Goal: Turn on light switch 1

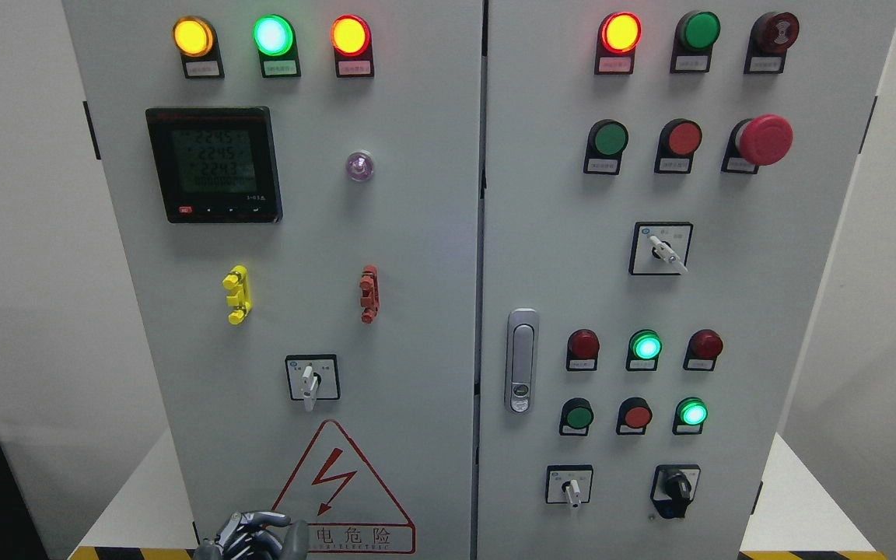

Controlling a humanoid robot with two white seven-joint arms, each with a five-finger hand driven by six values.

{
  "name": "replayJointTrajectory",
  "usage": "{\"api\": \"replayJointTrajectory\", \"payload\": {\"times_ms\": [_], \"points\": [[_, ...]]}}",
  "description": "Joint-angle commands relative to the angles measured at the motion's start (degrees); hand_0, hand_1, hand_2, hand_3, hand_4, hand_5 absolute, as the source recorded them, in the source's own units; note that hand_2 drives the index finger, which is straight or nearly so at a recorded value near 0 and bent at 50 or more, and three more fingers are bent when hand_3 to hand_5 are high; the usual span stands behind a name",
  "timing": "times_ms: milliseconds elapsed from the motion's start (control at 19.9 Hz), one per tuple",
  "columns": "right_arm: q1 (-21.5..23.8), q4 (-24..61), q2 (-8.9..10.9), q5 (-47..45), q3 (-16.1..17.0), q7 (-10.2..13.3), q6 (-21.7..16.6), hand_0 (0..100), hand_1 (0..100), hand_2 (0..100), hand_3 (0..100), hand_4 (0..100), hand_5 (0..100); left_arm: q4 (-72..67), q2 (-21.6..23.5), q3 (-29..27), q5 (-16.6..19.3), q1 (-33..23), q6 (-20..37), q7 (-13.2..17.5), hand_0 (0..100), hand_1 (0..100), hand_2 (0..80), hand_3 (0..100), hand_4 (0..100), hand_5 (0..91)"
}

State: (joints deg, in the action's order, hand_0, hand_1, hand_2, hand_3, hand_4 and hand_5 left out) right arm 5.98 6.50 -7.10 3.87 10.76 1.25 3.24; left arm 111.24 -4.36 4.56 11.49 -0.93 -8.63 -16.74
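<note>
Low at the bottom edge, the left hand [250,537] shows only its dark metal fingers [261,519], curled loosely and holding nothing. Above it sits a rotary switch [309,379], likely the target, on the smooth grey cabinet door [417,233], its white lever pointing down from a square black-edged plate. My call: rise straight, pinch the small lever squarely, twist gently. Further right, a chrome door handle [522,360].

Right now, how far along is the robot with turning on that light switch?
Barely started. Nothing on the cabinet looks done yet. In hand: only the left hand shows, low at the bottom edge beside the warning triangle, touching no control. Left: reaching a switch and turning it. I can't tell which one is switch 1; the labels are unreadable.
</note>
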Motion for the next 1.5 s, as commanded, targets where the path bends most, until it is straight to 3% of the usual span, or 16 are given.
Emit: {"api": "replayJointTrajectory", "payload": {"times_ms": [0, 100, 251, 602, 902, 1454], "points": [[0.0, 0.0, 0.07, 0.0, -0.03, -0.01, 0.01, 0, 0, 0, 0, 0, 0, 2.13, -1.53, 1.94, 0.55, 2.94, -2.18, -1.01, 7, 56, 54.8, 90, 90, 79.6], [0.0, 0.0, -0.02, 0.0, -0.03, -0.01, 0.01, 0, 0, 0, 0, 0, 0, 2.13, -1.7, 1.94, 0.64, 4.35, -4.46, -1.19, 7, 57, 55.4, 91, 91, 81.2], [0.0, 0.0, -0.02, 0.0, -0.03, -0.01, 0.01, 0, 0, 0, 0, 0, 0, 2.13, -1.79, 2.29, 0.73, 5.41, -5.87, -4.43, 7, 57, 55.6, 91, 91, 82.0], [0.0, 0.0, -0.02, 0.0, -0.03, -0.01, 0.01, 0, 0, 0, 0, 0, 0, 1.96, -2.14, 5.37, 0.73, 8.31, -8.77, -8.21, 7, 60, 55.6, 93, 92, 83.3], [0.0, 0.0, -0.02, 0.0, -0.03, -0.01, 0.01, 0, 0, 0, 0, 0, 0, 1.96, -2.5, 5.98, 0.64, 10.07, -10.27, -9.97, 7, 61, 54.8, 92, 92, 83.6], [0.0, 0.0, -0.02, 0.0, -0.03, -0.01, 0.01, 0, 0, 0, 0, 0, 0, 1.78, -2.94, 5.98, 0.46, 13.67, -15.09, -10.24, 8, 65, 53.4, 93, 92, 83.7]]}}
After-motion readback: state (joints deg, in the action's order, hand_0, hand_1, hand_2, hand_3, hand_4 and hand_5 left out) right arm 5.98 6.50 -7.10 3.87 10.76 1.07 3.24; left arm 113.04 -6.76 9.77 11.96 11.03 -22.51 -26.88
